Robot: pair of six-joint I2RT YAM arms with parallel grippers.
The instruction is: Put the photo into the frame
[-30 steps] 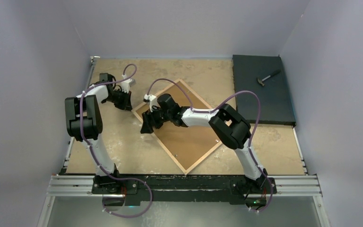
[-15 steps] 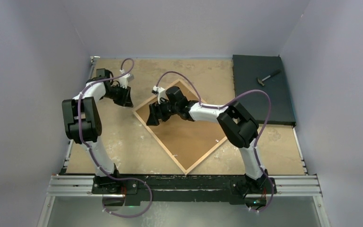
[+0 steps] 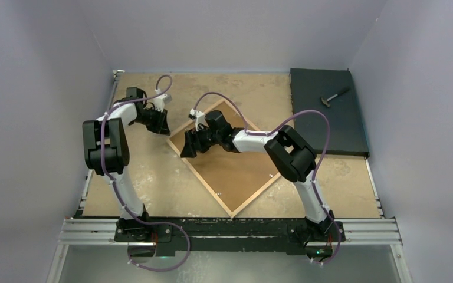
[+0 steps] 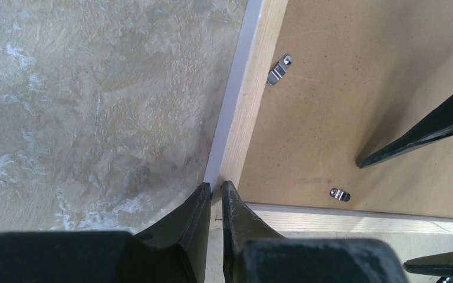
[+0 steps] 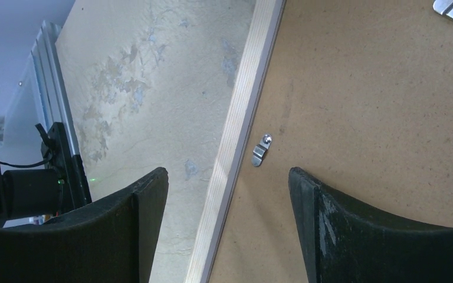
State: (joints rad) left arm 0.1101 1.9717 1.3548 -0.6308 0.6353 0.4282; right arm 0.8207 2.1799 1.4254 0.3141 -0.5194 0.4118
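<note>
Left end effector [image 4: 213, 190] is almost closed, with only a thin slit between its fingers. Its tips sit at the far left corner of the frame [image 5: 236, 147]; whether they pinch the rim there I cannot tell. Right end effector [image 5: 227, 172] is wide open and holds nothing. It hangs across the frame's left edge, one finger over the desk [image 3: 147, 177] and the other over the board [image 3: 236, 168].

The frame lies face down in the middle of the desk, turned like a diamond, with the brown board sitting inside its wooden edges. The photo is not visible in any view. I judge the task is either early, with the board to be taken out first, or late, with the photo already under the board; the pictures do not decide this.

A black slab [image 3: 330, 124] lies at the far right, apart from the frame, with a small hammer [image 3: 334, 96] on it. Small metal clips [image 5: 261, 150] lie on the board near its edges. If they lock it, they stand in the way of lifting it.
</note>
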